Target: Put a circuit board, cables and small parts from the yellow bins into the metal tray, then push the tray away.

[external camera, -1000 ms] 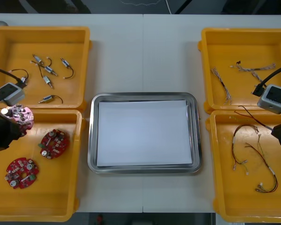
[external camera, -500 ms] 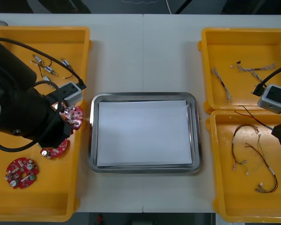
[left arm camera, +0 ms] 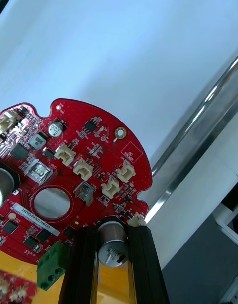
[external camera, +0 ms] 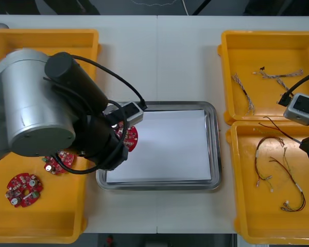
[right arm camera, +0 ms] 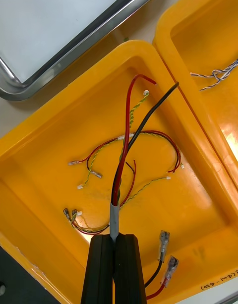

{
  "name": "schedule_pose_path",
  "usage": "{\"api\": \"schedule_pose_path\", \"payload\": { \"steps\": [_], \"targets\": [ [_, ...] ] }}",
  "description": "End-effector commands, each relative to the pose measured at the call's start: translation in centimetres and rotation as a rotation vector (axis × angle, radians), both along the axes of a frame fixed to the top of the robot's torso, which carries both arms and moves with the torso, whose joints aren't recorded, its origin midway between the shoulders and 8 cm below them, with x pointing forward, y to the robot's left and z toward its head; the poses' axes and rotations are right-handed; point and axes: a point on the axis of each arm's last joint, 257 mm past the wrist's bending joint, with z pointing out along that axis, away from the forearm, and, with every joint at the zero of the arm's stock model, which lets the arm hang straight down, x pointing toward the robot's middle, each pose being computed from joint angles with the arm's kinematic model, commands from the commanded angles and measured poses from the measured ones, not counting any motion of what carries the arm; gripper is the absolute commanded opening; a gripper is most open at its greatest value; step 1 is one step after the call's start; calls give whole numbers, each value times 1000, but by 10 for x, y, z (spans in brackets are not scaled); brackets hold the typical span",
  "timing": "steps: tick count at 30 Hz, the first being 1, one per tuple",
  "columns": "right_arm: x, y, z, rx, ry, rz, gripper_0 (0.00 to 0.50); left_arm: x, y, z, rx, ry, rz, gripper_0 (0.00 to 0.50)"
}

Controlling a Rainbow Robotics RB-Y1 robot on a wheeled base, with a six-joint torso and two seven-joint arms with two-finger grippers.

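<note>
Over the near left yellow bin (external camera: 67, 226), where two spare boards (external camera: 23, 189) lie flat, the left arm reaches toward the middle of the desk. Its left end effector (left arm camera: 113, 233) pinches a round red circuit board (left arm camera: 89, 155) by a cylindrical part at its edge, carrying it just above the left rim of the metal tray (external camera: 215, 154), probably to set it on the white lining. Farther right, the right end effector (right arm camera: 115, 239) waits, a red and black cable pinched between its fingers, above the other cables (right arm camera: 148, 135) in the near right bin (right arm camera: 49, 185).
</note>
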Motion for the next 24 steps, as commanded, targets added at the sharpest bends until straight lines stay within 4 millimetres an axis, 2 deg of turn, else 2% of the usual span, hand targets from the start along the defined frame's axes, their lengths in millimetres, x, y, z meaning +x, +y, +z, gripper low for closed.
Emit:
{"api": "schedule_pose_path", "payload": {
  "steps": [1, 15, 17, 24],
  "targets": [
    [3, -6, 13, -65, -40, 36, 0, 9, -30, -4, -52, -9, 93, 1],
    [2, -7, 13, -68, -35, 33, 0, 12, -39, -57, -32, 29, 99, 0],
    [3, -7, 13, -66, -36, 32, 0, 12, -40, -70, -34, 45, 102, 1],
    [2, -7, 13, -67, -35, 32, 0, 11, -34, -88, -7, 24, 93, 1]
  ]
}}
